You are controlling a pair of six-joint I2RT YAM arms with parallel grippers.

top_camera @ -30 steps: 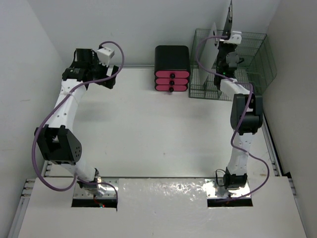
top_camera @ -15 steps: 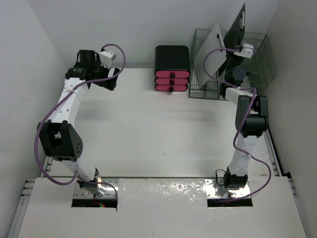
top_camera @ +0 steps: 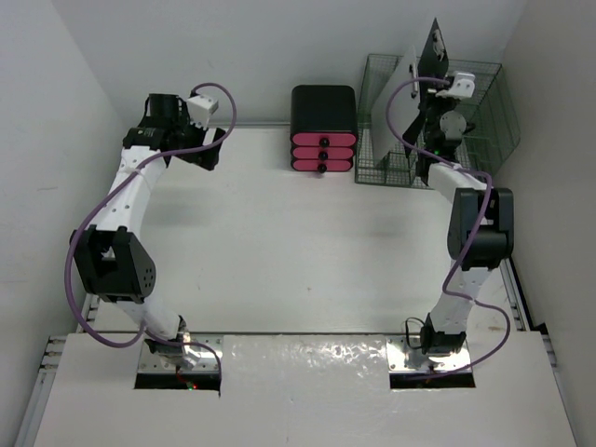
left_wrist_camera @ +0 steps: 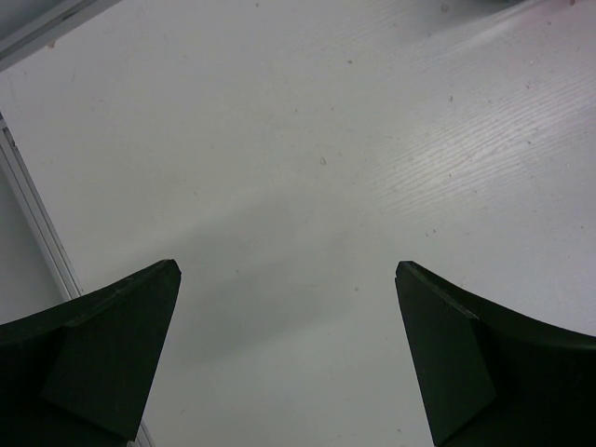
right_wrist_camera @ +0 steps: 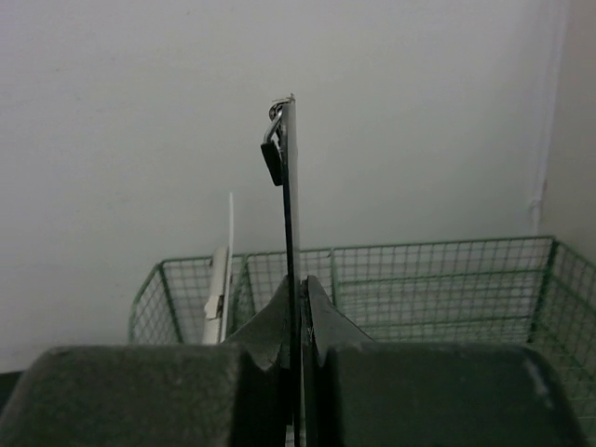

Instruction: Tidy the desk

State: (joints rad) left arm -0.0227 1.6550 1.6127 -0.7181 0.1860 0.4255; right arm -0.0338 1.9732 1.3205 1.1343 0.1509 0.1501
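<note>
The large white flat desk [top_camera: 279,242] with thin metal rails along its edges looks nearly tidied: no loose item shows on its surface, which spreads bare below the left gripper [left_wrist_camera: 289,279]. That gripper hangs with its jaws spread wide and nothing between them, over the desk's far corner on its own side.

The green wire-mesh basket [top_camera: 377,172] stands directly under the right gripper [right_wrist_camera: 296,293]. A thin white flat sheet or board [right_wrist_camera: 228,242] leans upright inside it, just to the left of that gripper's fingers. Whether anything else lies in the basket I cannot tell.

The black drawer unit with three pink drawer fronts [top_camera: 323,128] sits well to the left of the right gripper, and its drawers appear closed.

The flat black clipboard with a metal clip [right_wrist_camera: 290,214] is pinched by its lower edge in the right gripper, jaws pressed tight. It rises upright and edge-on above the fingers, clip at the top.

What seems left is to lower this clipboard into the basket beside the white sheet and let go.
</note>
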